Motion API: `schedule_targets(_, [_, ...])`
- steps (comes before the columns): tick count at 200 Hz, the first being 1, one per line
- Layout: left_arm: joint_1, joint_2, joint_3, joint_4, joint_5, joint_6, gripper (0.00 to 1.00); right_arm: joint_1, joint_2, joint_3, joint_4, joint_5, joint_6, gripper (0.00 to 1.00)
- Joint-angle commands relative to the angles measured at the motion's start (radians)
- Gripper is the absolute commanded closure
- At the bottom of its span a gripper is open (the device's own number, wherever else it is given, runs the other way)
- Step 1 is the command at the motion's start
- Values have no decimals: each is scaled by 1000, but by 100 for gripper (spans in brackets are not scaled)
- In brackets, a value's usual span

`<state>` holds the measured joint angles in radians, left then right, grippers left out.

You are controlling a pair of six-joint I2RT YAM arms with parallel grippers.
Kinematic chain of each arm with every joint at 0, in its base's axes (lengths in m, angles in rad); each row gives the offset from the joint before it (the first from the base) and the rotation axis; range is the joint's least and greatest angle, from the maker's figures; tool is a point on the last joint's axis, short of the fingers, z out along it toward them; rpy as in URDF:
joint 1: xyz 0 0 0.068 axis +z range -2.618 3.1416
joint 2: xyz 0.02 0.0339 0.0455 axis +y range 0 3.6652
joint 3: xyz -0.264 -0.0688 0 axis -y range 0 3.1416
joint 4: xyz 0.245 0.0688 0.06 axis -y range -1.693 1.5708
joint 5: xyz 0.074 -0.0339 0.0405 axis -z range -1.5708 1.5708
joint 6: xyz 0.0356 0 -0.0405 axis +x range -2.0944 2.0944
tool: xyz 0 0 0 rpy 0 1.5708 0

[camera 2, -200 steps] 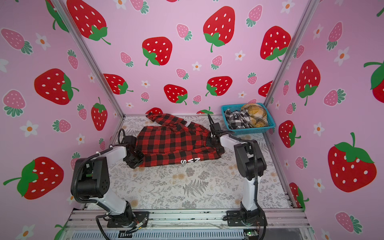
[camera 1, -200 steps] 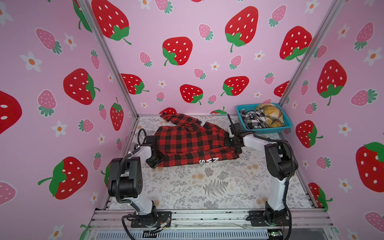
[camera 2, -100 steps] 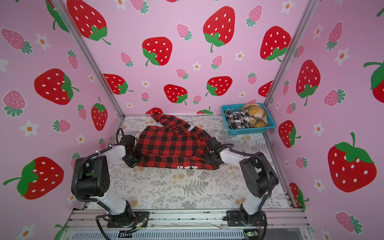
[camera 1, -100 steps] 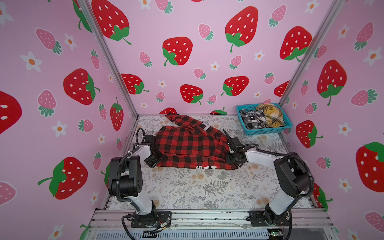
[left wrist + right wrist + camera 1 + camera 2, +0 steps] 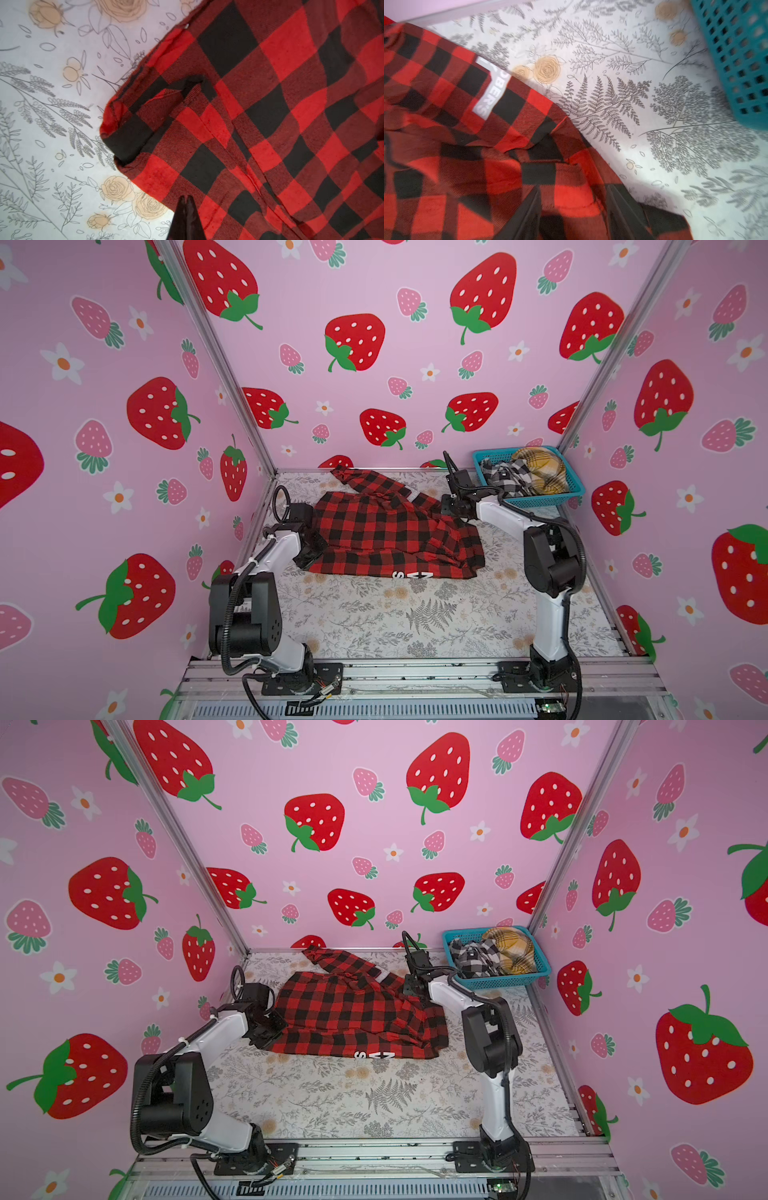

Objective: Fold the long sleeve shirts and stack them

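**A:** Where does everything lie?

**B:** The red-and-black shirt (image 5: 386, 531) is spread in the far half of the table (image 5: 415, 614). It is rumpled, and one sleeve reaches toward the far edge. The teal basket (image 5: 536, 501) stands in the far right corner. The black-and-white shirt (image 5: 505, 479) and the mustard shirt (image 5: 540, 472) are bunched inside it.

**A:** How will the red one handle?

**B:** I judge it soft, light and not slippery. It will sag and drag when lifted. It needs two holds well apart, on the hem or a seam, where the cloth is doubled.

**A:** And the grippers?

**B:** The left gripper (image 5: 187, 207) is at the left border of the shirt, with its fingers pressed together. I cannot tell whether cloth is between them. The right gripper (image 5: 577, 212) is over the right side of the shirt, near the basket. Its fingers are spread and the cloth under them is not pinched.

**A:** Anything smaller?

**B:** A white label (image 5: 488, 91) sits across the far sleeve.
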<state>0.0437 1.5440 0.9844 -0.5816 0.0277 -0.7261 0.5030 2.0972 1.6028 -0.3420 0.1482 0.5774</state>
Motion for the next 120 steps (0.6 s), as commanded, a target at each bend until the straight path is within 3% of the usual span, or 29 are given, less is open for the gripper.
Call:
schedule_targets(1, [-4,18,11,-28,1,6,100,-15,78,66,-55,-41,-13,48])
schedule_targets(10, [-4,22,2,-20,4,3,100,-16,103,87,-59,-43,-24,48])
schedule_targets(21, [-5,28,-6,-14,5,3,100,-18,124,105,-62,-35,-33,55])
schedule_targets(52, [-5,49,-28,-1,5,-4,100,-23,141,129,-55,-26,-66,85])
schedule_targets(75, [-5,57,-43,10,8,-7,100,-22,99,126,-59,6,-83,100])
schedule_targets(120, [-10,73,-55,24,-1,-16,100,-15,7,157,-72,94,-107,100])
